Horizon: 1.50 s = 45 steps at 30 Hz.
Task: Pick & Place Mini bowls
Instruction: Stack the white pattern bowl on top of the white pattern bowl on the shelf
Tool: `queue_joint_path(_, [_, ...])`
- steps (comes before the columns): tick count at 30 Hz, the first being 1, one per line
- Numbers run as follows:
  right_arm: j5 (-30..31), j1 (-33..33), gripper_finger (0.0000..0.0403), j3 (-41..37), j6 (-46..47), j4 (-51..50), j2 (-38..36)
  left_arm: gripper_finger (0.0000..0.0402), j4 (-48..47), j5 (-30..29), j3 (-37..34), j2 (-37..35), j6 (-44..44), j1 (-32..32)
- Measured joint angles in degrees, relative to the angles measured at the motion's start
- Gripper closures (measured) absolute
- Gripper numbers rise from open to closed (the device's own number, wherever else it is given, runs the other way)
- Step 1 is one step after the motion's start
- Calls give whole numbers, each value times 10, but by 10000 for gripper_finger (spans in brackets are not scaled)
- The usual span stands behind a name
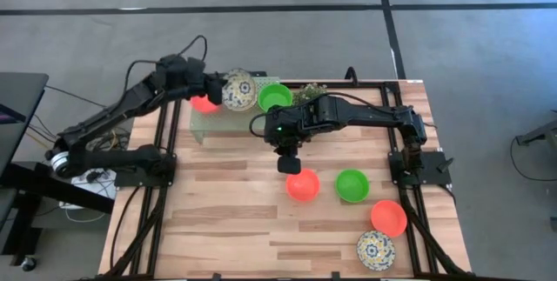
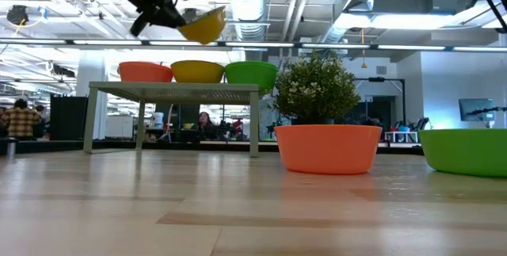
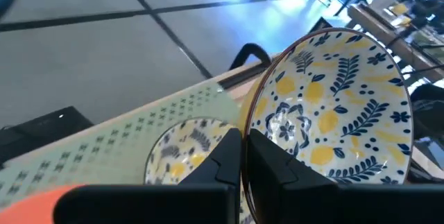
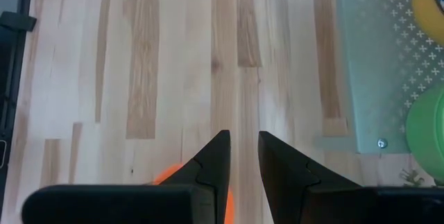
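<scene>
Left gripper was pinched on the rim of a cream floral mini bowl, holding it tilted above the pale green perforated stand at the far left of the table. On that stand sat a red-orange bowl, a second floral bowl lying directly under the held one, and a bright green bowl at the stand's right end. A small bushy plant stood just right of the stand.

Right gripper hung over the middle of the table, fingers parted a little with nothing between them, directly above the far edge of a red-orange bowl. To the right of that bowl sat a green bowl. Nearer and further right lay another red-orange bowl, and at the near right edge a floral bowl. The last two of these four bowls on the tabletop touched; the other two stood apart.
</scene>
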Motion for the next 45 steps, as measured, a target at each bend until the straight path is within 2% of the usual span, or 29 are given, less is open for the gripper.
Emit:
queue_joint_path(9, [0, 1, 333, 0, 0, -3, 0, 389, -100, 8, 60, 57, 3, 41])
queue_joint_path(18, [0, 1, 333, 0, 0, -3, 0, 389, -110, 35, 61, 90, 7, 51])
queue_joint_path(23, [0, 2, 333, 0, 0, -3, 0, 388, -142, 29, 61, 113, 12, 52])
queue_joint_path(32, [0, 2, 333, 0, 0, -3, 0, 386, -145, 31, 61, 119, 17, 52])
queue_joint_path(45, [0, 2, 333, 0, 0, -3, 0, 352, -144, 29, 61, 123, 17, 56])
